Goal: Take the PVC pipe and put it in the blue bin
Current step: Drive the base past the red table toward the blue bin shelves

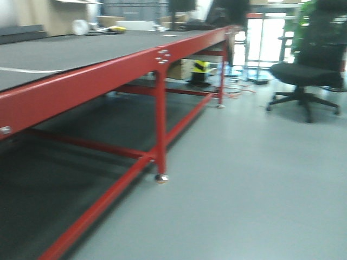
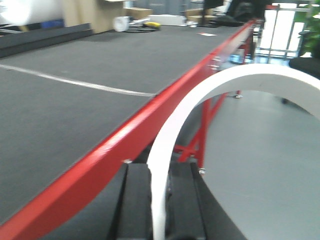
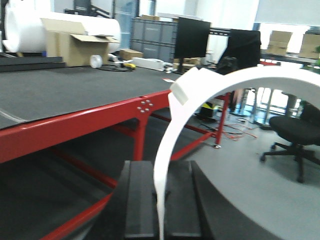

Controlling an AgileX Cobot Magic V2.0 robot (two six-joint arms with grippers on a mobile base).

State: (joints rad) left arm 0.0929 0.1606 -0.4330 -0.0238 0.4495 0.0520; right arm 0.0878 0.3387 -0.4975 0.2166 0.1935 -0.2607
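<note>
L pincer [image 2: 160, 205]: black pads are sitting at 6 o'clock w/ a white curved band [image 2: 250, 77] rising betw. them; can't tell if they're clamping it. R pincer [image 3: 162, 205] is showing the same, a tag [image 3: 181, 91] sticking to its band, writing too blurred to read. PVC pipe & blue bin: can't tell where from these views. Red-framed bench [image 1: 108, 73] w/ dark mat is running toward 1 o'clock, a white tape line [image 2: 75, 82] crossing it. Grey floor [image 1: 244, 189] is spreading at 4 o'clock, an office chair [image 1: 306, 65] standing at 2 o'clock. Far back, a cardboard box [image 3: 75, 47] & black monitor [image 3: 192, 37] are sitting at 11–12 o'clock.
</note>
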